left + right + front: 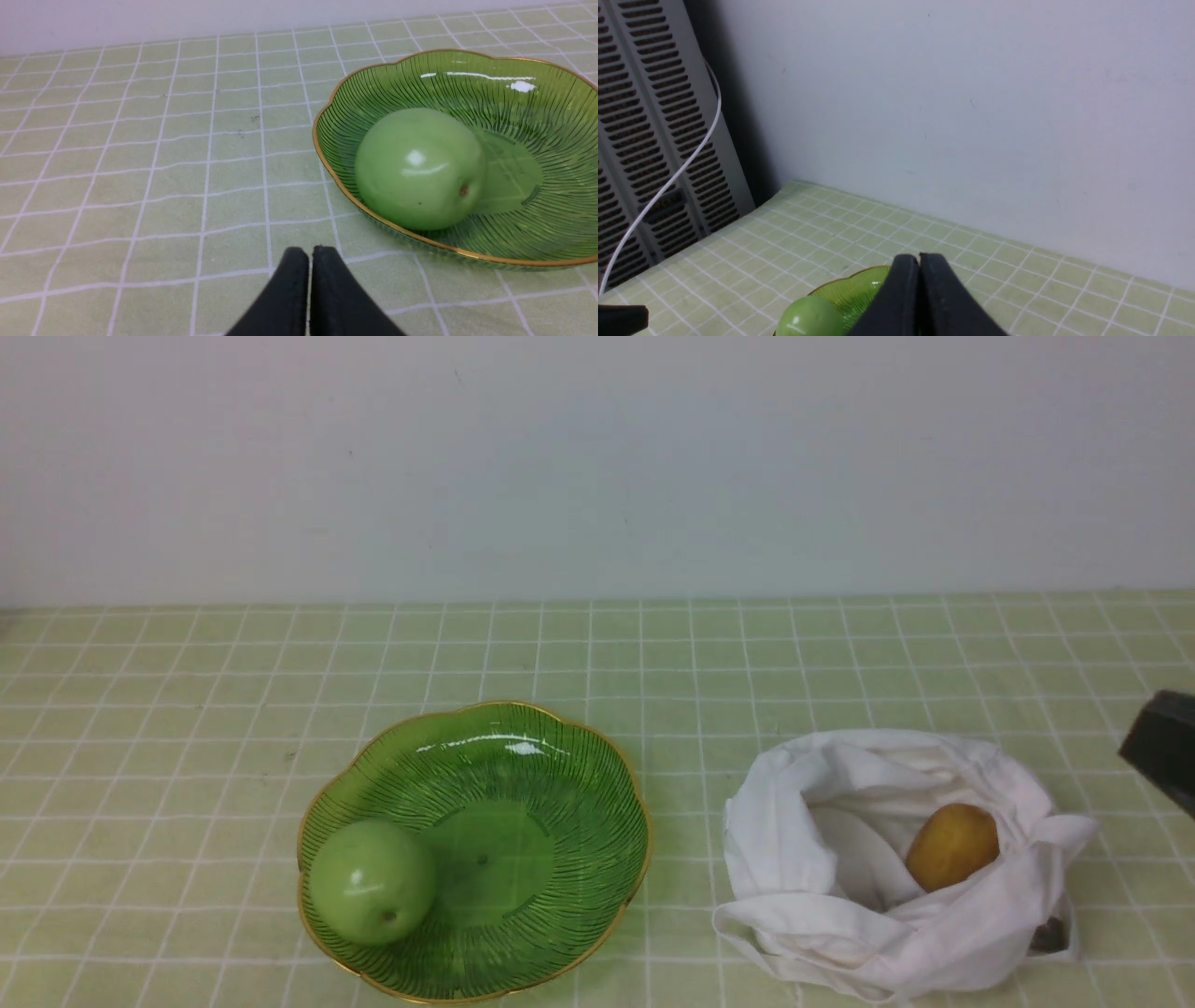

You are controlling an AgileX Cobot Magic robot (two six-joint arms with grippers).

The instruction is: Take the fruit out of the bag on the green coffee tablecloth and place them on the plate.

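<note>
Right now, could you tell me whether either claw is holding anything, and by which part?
Nothing is held: the left claw and right claw are both shut on nothing.

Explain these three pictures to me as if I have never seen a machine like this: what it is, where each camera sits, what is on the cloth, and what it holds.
This is a robot with two arms, each ending in a two-finger gripper. The front view looks forward from between the arms. The other two cameras ride on the wrists.

On the checked green tablecloth sit a green glass plate with a green apple-like fruit in it, and a white cloth bag holding a yellow-brown fruit.

The left gripper and the right gripper are both shut and empty. Nothing is held.
</note>
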